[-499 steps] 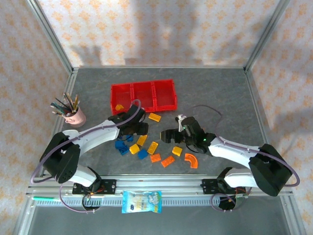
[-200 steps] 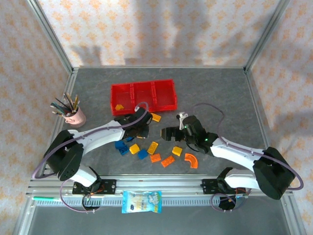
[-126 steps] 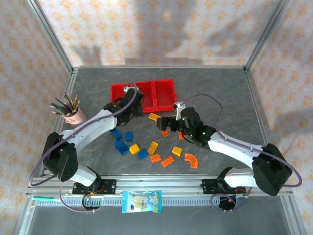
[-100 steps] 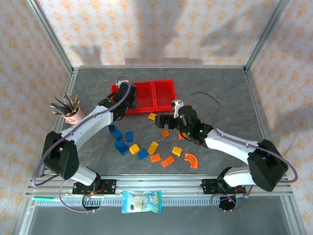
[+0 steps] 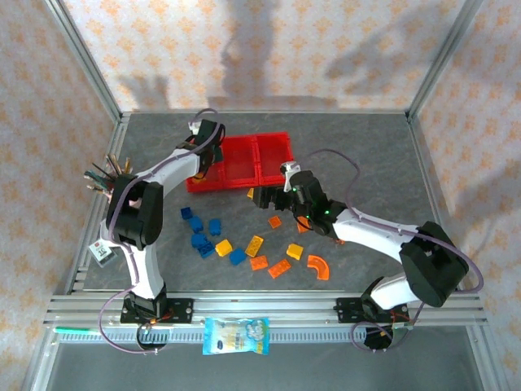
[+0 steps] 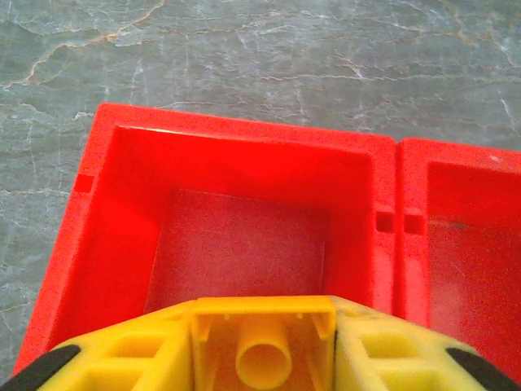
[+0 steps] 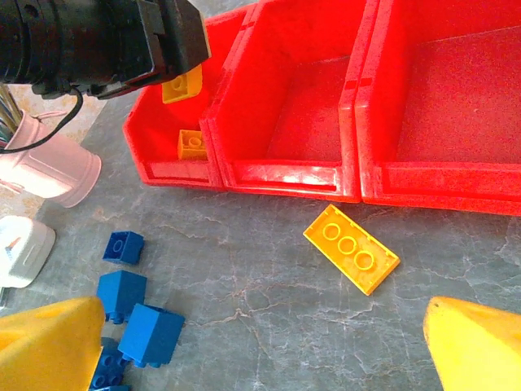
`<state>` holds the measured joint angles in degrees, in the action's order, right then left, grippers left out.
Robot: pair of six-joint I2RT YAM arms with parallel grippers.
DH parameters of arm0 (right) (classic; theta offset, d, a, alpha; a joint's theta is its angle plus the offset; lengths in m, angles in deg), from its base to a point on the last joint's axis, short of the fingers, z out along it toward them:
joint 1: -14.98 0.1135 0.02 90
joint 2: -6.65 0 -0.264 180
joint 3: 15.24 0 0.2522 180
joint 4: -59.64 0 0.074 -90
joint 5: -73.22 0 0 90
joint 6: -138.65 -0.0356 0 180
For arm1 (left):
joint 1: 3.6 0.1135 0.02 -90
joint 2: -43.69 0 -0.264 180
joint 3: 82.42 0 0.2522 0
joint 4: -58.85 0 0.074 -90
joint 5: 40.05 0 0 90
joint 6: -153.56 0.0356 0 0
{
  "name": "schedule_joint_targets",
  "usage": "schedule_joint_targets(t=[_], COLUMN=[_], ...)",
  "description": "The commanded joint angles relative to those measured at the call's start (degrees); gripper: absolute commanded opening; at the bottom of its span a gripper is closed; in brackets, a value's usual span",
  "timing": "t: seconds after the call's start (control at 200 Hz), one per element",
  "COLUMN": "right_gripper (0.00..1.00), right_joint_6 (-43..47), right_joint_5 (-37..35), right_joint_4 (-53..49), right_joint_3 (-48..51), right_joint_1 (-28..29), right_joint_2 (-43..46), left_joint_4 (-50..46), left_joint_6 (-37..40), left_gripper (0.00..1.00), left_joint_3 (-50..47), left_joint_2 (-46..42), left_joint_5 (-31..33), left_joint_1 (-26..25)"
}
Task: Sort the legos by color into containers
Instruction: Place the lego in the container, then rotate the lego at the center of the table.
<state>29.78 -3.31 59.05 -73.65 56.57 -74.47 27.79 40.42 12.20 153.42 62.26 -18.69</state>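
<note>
Yellow lego (image 6: 262,326) grasped by left claw (image 6: 260,368) over containers (image 6: 236,142), near cup (image 7: 49,167); right claw (image 7: 262,346) released

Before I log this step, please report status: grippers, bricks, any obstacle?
Left gripper holds yellow brick above left bin. Right gripper open, aimed at flat yellow plate on table. Nothing blocks the bin.

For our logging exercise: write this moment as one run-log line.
left gripper: holds yellow brick over left bin | right gripper: open above table | second yellow brick: inside left bin
</note>
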Motion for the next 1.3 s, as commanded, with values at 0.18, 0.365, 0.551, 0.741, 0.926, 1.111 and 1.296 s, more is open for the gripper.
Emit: schedule_joint_targets(t=[0.18, 0.365, 0.551, 0.741, 0.926, 1.111, 1.296], right_gripper=[1.0, 1.0, 1.0, 1.0, 1.0, 1.0, 1.0], right_joint_6=[0.4, 0.9, -1.3, -2.7, -1.5, 1.0, 1.5], right_joint_5=[-1.6, -2.1, -2.8, -2.7, -1.9, -1.2, 0.5], right_joint_4=[0.8, 0.1, -0.3, -0.3, -2.9, -3.4, 1.2], right_joint_3=[0.3, 0.8, 2.6, 6.1, 10.3, 13.8, 17.8], right_joint_1=[-0.5, -0.9, -2.0, -3.1, -5.0, -7.0, -9.1], right_joint_2=[4.2, 5.8, 7.6, 9.2, 10.6, 11.3, 10.8], left_joint_4=[0.4, 0.9, 4.5, 3.5, 4.6, 4.6, 6.5], left_joint_6=[-1.5, -2.6, -5.9, -10.1, -16.3, -23.6, -30.2], left_gripper=[0.51, 0.54, 0.56, 0.58, 0.59, 0.64, 0.75], left_joint_3=[2.6, -0.7, -7.9, -13.3, -19.7, -23.6, -25.0], left_joint_2=[-2.2, -6.5, -13.1, -19.1, -24.1, -26.1, -23.4], left_joint_5=[-0.3, -7.1, -14.3, -13.2, -9.7, -5.8, -3.6], left_joint_1=[0.4, 0.2, -0.6, -5.7, -13.3, -18.9, -23.5])
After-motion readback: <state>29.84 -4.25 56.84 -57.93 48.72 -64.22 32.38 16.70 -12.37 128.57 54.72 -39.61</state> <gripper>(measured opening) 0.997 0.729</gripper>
